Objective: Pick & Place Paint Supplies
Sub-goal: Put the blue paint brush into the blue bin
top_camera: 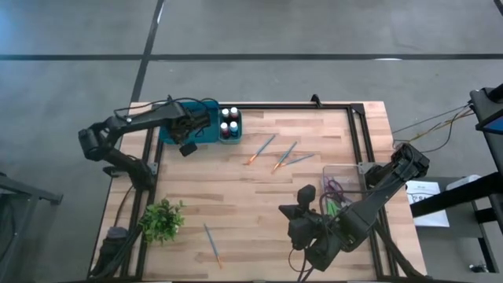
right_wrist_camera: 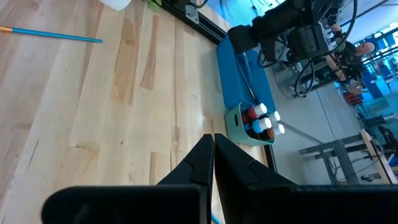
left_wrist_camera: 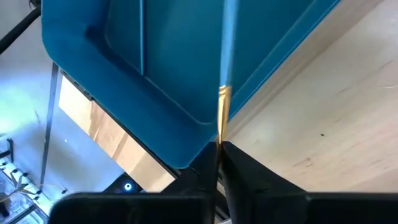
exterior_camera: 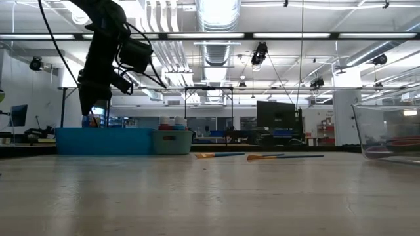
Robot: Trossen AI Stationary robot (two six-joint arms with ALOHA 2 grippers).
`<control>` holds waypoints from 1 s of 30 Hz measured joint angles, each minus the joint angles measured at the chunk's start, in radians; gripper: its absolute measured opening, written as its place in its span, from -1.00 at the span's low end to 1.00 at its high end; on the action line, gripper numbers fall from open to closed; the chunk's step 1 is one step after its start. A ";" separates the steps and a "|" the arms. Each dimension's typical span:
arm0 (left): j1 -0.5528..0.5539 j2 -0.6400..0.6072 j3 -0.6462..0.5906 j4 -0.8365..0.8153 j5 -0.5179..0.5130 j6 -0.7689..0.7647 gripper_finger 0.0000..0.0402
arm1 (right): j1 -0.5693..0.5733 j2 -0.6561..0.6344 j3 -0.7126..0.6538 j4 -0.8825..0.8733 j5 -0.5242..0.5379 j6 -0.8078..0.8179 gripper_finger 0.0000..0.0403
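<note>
1. Left gripper (left_wrist_camera: 219, 163): poised over the blue tray (top_camera: 169, 134) at the far left corner of the table (top_camera: 236, 196), its fingers pinched on a paintbrush (left_wrist_camera: 225, 68) whose blue handle extends over the tray's interior.
2. Right gripper (right_wrist_camera: 212, 155): fingers pressed together with nothing between them, over the near right part of the table, beside the clear container (top_camera: 346, 179).
3. Loose paintbrushes: three lie close together on the wood at the table's far centre, (top_camera: 262, 147), (top_camera: 284, 156) and (top_camera: 299, 159); a fourth (top_camera: 212, 244) lies alone near the front edge, just right of the small green plant (top_camera: 161, 220).
4. Grey bin (top_camera: 230, 126): touching the tray's right side, holding small paint bottles (top_camera: 229, 119) with white caps.
5. Clear container: at the right edge of the table, holding purple- and green-handled items that cannot be made out clearly.
</note>
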State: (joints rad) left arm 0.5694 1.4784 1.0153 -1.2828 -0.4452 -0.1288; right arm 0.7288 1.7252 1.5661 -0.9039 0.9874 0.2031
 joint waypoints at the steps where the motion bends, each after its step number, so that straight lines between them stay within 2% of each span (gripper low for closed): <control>1: 0.000 -0.001 0.000 0.002 -0.001 0.002 -0.83 | 0.000 0.000 0.000 0.000 0.000 0.000 -0.96; 12: 0.000 -0.003 0.000 0.004 -0.027 0.001 -0.52 | 0.000 0.000 0.000 0.000 0.000 -0.001 -0.96; 15: -0.001 -0.003 0.000 0.004 0.022 -0.006 -0.51 | 0.000 0.000 0.000 0.000 0.000 -0.001 -0.96; 19: -0.006 -0.003 0.000 0.004 0.214 -0.004 -0.51 | 0.000 0.000 0.000 -0.001 0.000 -0.003 -0.96; 23: -0.051 -0.003 0.000 0.004 0.472 0.030 -0.51 | 0.000 0.000 0.000 -0.001 0.000 -0.005 -0.96; 30: -0.281 -0.004 0.000 0.093 0.948 0.177 -0.51 | 0.000 0.000 0.000 -0.001 0.000 -0.003 -0.96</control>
State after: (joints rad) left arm 0.2886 1.4746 1.0157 -1.1899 0.5024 0.0483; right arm 0.7288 1.7252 1.5661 -0.9047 0.9872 0.1997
